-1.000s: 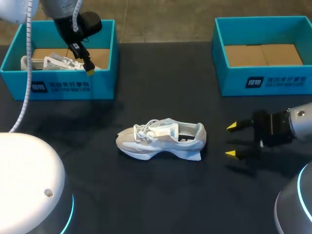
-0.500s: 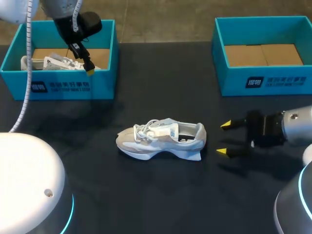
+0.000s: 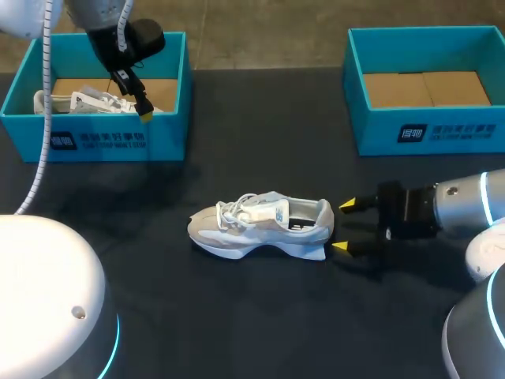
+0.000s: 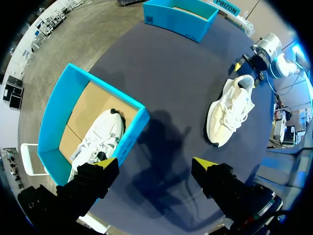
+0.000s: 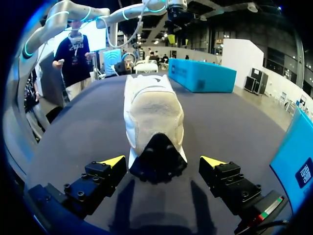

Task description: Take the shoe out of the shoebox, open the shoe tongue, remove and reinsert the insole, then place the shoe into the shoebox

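A cream and pale grey shoe [image 3: 260, 225] with white laces stands on its sole on the table [image 3: 237, 316], heel toward the right claw [image 3: 344, 227], whose fingers are spread just behind it. The left claw [image 4: 155, 164], fingers also apart, hangs by the left shoebox [image 3: 170, 134].

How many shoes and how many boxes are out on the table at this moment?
Shoes: 2, a loose shoe and a boxed shoe.
Boxes: 2, the box with that shoe and an empty box.
Total: 4.
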